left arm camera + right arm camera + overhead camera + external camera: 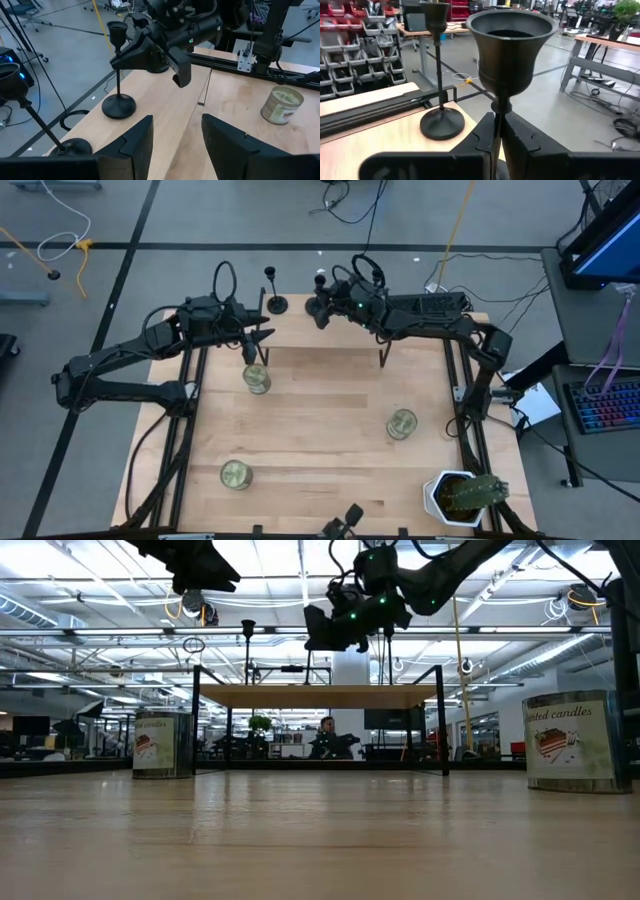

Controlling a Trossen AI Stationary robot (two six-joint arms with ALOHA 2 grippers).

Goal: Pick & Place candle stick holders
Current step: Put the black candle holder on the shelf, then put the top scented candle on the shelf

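The candle stick holders [509, 45] look like matt black metal, with a smooth surface and only a soft shine on the cup. The table [320, 410] is light wood, smooth, with visible grain and a little gloss. The candle tins [281, 104] seem metal with a printed paper label. The right gripper [496, 135] looks like matt black plastic.

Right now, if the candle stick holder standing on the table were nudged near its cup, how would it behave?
The standing candle stick holder would probably tip, since it has a tall thin stem over a small round base. It looks rigid and is unlikely to bend. Pushed at the base instead, it may slide on the smooth wooden table.
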